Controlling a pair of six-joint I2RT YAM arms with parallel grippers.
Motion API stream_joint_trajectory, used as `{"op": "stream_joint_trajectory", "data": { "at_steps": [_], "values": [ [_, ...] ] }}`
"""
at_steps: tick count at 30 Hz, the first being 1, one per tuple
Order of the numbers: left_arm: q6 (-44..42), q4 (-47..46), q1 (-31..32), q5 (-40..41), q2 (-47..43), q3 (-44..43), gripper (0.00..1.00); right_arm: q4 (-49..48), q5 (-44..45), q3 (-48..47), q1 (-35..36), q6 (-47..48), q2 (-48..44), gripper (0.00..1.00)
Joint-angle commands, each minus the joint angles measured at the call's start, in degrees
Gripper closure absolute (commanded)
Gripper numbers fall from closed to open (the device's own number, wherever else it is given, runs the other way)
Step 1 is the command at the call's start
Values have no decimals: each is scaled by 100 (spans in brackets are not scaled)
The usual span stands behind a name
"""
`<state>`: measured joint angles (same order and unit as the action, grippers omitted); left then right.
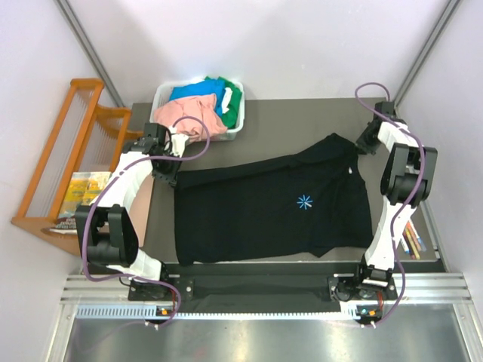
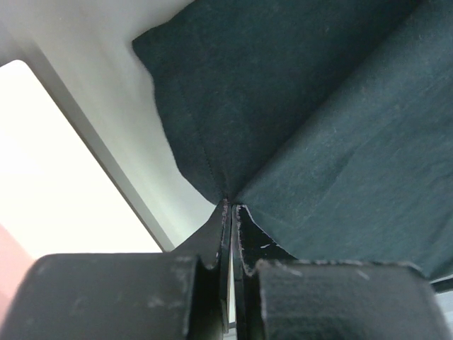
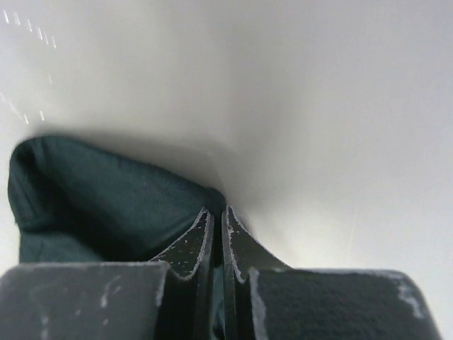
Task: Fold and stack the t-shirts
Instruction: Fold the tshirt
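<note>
1. Across the desk (image 1: 302,121) the black t-shirt (image 1: 256,219) lies spread out, chest side up, and its light-blue starburst mark (image 1: 304,201) shows right of the middle.
2. Over at the shirt's far left corner, the left hand (image 1: 169,173) holds the cloth up off the desk. Its wrist view shows the jaws pressed together, with the hemmed corner pinched at the very tips.
3. Look at the far right now: the right hand (image 1: 365,140) sits at the shirt's upper right edge. It is closed too, with dark fabric bunched against its fingertips (image 3: 202,230) and caught between them.
4. Back at the far left corner of the desk stands the white bin (image 1: 161,99). It holds the salmon-pink t-shirt (image 1: 179,118) at the front, the blue t-shirt (image 1: 196,92) behind it, and the green t-shirt (image 1: 234,96) on the right.
5. Off the desk on the left leans a wooden rack (image 1: 64,154).
</note>
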<state>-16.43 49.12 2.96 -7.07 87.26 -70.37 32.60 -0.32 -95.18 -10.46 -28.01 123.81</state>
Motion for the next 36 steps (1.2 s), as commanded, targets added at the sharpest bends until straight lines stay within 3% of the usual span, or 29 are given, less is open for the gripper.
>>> {"op": "stream_joint_trajectory", "data": {
  "at_steps": [1, 3, 4, 7, 9, 12, 15, 19, 26, 30, 36],
  "values": [
    [-36, -69, 3, 4, -113, 50, 100, 212, 76, -633, -185, 129, 354, 100],
    [-36, -61, 3, -5, -131, 58, 100, 203, 76, -511, -185, 103, 363, 97],
    [-36, -61, 3, -14, -131, 58, 100, 99, 58, -432, -176, 111, 337, 81],
    [-19, -87, 3, -75, -131, 50, 100, 10, 146, -142, -167, 129, 127, 59],
    [16, -96, 11, -119, -87, 41, 100, 1, 347, 34, -115, 112, -163, 32],
    [60, -105, 11, -198, -78, 15, 100, -87, 409, 315, 52, 129, -734, 12],
    [96, -114, 11, -251, -60, 23, 100, -376, 384, 824, 350, 173, -1446, 16],
    [105, -114, 20, -269, -43, 14, 100, -474, 129, 1010, 624, 357, -1702, 23],
    [96, -140, 29, -154, -69, 67, 100, -342, -197, 457, 931, 419, -1098, 26],
    [78, -157, 29, -119, -60, 102, 100, -333, -206, 237, 923, 437, -701, 35],
    [52, -131, 29, -49, -34, 76, 100, -281, -276, -167, 870, 419, -226, 39]
  ]
}}
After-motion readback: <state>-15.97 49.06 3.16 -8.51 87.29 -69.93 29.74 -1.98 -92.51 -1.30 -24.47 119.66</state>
